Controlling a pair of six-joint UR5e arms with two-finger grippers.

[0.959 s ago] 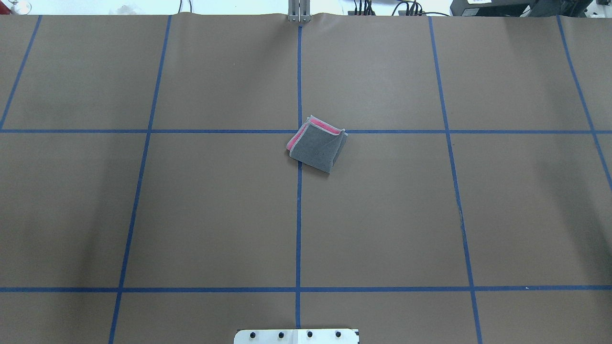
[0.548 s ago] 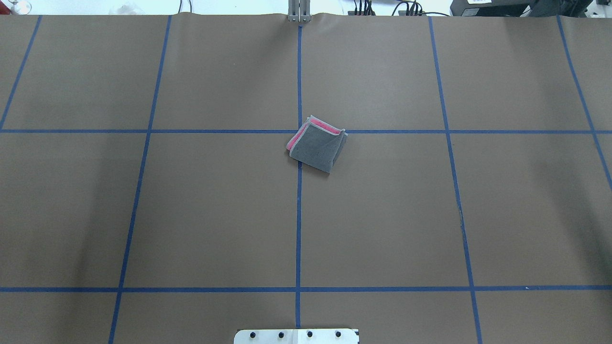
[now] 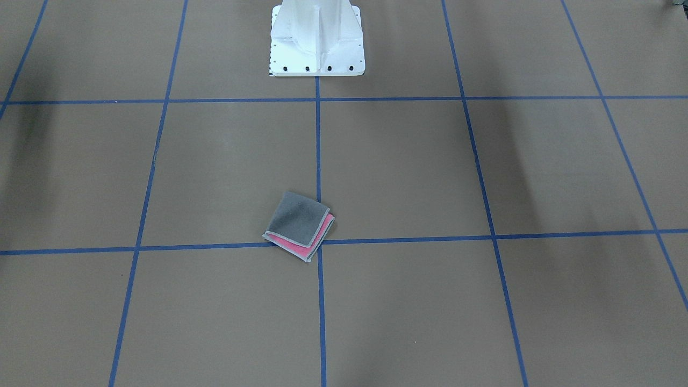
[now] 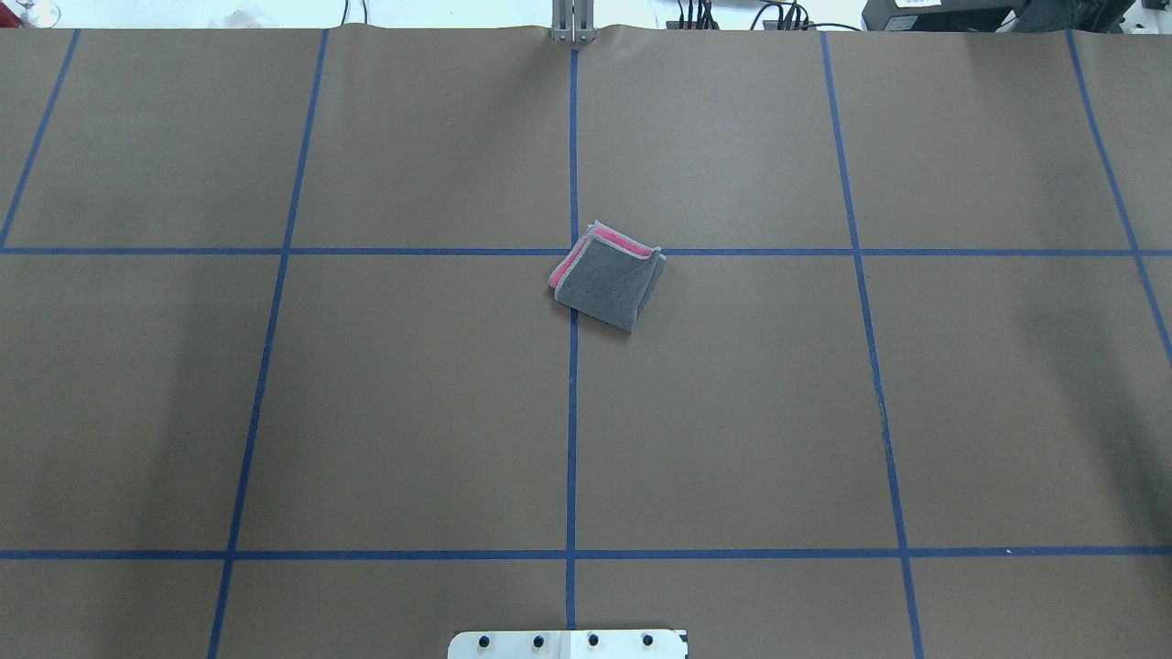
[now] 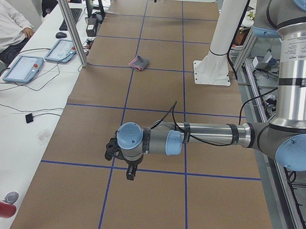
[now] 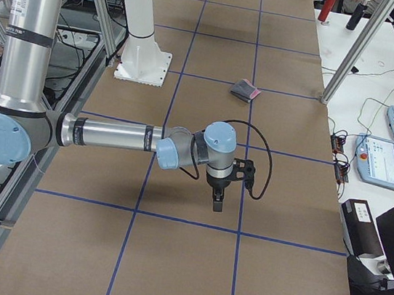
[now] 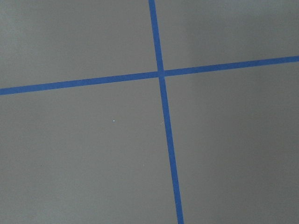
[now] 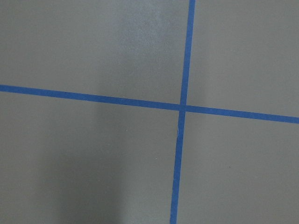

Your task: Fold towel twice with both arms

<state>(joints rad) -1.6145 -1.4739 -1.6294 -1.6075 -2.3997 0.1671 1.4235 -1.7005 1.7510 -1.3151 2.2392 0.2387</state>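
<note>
The towel [image 4: 604, 284] lies folded into a small square near the table's middle, dark grey face up, with pink edges showing along one side. It also shows in the front-facing view [image 3: 298, 223] and both side views [image 5: 139, 62] [image 6: 245, 90]. Both arms are far from it, outside the overhead and front-facing views. The left gripper [image 5: 130, 173] points down over the paper at the table's left end. The right gripper [image 6: 217, 200] points down at the right end. I cannot tell whether either is open or shut. Both wrist views show only brown paper and blue tape.
The white pedestal base [image 3: 317, 37] stands at the robot's side of the table. Brown paper with a blue tape grid [image 4: 572, 412] covers the table. A side table with tablets [image 5: 23, 68] and a metal post [image 5: 70, 24] runs along the far edge, with a seated person [image 5: 7, 22].
</note>
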